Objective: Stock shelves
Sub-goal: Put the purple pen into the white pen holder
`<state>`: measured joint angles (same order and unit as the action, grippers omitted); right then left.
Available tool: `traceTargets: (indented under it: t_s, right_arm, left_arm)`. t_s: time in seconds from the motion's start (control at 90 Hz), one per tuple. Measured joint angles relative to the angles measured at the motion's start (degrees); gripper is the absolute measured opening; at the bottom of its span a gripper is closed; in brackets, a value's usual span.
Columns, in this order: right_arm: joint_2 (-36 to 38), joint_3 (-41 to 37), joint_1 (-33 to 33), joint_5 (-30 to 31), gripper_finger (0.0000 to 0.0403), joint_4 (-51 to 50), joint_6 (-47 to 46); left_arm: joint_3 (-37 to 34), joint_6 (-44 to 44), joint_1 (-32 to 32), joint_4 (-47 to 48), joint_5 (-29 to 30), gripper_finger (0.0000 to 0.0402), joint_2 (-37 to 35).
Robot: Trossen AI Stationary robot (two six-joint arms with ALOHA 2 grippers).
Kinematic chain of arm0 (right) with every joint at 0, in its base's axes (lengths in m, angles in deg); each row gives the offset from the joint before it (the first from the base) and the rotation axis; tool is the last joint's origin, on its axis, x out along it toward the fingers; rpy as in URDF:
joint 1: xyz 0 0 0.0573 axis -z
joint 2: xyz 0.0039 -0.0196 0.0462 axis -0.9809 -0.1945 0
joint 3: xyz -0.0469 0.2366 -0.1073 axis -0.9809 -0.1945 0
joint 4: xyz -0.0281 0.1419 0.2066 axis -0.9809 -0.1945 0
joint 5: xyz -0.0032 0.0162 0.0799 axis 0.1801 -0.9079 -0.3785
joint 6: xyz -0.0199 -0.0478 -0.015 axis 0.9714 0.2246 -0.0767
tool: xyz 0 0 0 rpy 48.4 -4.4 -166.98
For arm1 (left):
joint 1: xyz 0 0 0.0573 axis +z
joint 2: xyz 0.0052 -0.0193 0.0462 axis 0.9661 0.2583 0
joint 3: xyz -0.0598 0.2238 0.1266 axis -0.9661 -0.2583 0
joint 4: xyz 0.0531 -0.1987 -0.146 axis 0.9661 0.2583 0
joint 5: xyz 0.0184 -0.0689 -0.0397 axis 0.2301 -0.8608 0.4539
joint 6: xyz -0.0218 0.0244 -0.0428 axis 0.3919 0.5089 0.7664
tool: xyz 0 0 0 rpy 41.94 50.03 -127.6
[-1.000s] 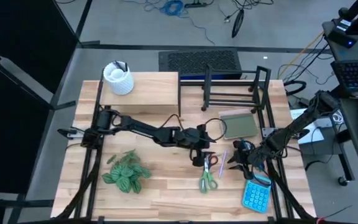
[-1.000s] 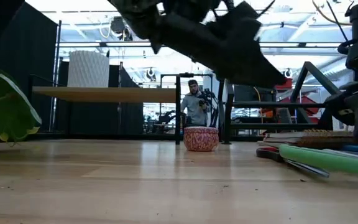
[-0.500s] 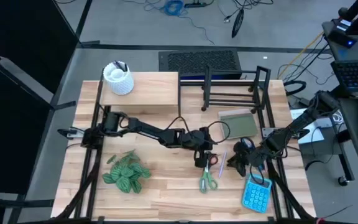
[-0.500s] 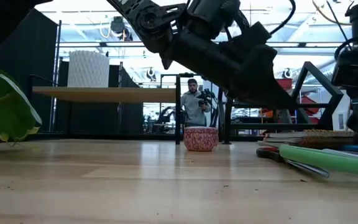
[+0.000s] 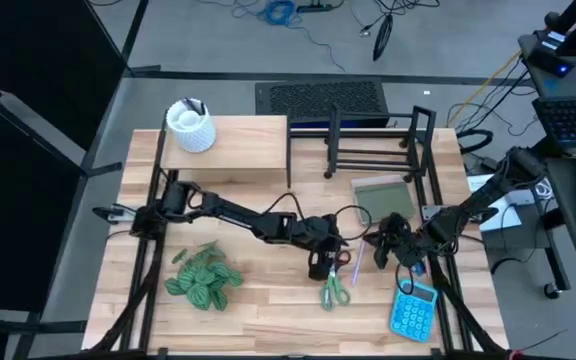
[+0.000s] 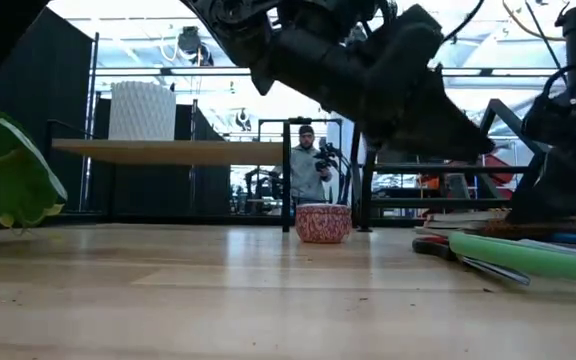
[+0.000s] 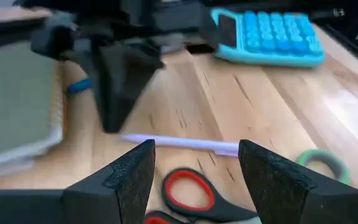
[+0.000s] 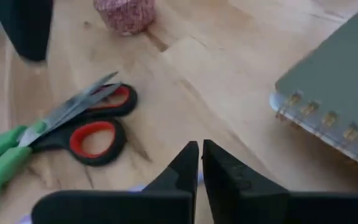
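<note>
The pale-wood shelf point(image 5: 230, 148) stands at the far left with a white vase point(image 5: 190, 126) on top. The black wire rack point(image 5: 376, 140) stands at the far right. My left gripper point(image 5: 319, 268) hangs open at mid-table, its fingers on either side of black-and-red scissor loops point(image 7: 188, 194) and touching nothing. A lavender pen point(image 7: 180, 143) lies just beyond them. Green-handled scissors point(image 5: 332, 290) lie beside the loops, blades toward them. My right gripper point(image 5: 378, 244) is shut and empty, a little to the right, near a grey spiral notebook point(image 5: 384, 199).
A blue calculator point(image 5: 411, 310) lies near the front right. A green leafy plant point(image 5: 204, 277) sits at the front left. A small red-patterned bowl point(image 6: 323, 222) stands mid-table. A person with a camera point(image 6: 311, 170) stands in the room beyond the table.
My left gripper has moved toward the table's near edge and now stands over the scissors. My right gripper has drawn away from the calculator, toward the far edge and slightly left.
</note>
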<state>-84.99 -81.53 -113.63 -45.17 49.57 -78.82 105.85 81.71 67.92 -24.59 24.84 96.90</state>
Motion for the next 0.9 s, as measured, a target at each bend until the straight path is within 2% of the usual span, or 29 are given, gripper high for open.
traceTargets:
  t_s: [0.211,0.311,0.644,0.9]
  right_arm:
    - [-2.57,-1.53,-0.34,0.64,0.0001,6.85,1.9]
    - [-3.89,-1.8,-1.4,3.23,0.0,9.82,2.62]
    - [-10.01,-1.82,-6.65,8.02,0.0,10.39,-2.44]
    - [-15.45,-1.83,-7.8,8.52,0.0,13.6,-4.21]
  left_arm:
    - [0.02,-0.03,0.11,-1.81,0.06,0.0218,-0.04]
    - [0.02,-0.03,0.09,-1.91,0.04,0.0218,-0.03]
    - [0.0,-0.08,0.09,-1.97,0.06,0.0219,-0.04]
    - [0.0,-0.12,0.09,-2.63,0.06,0.0219,-0.04]
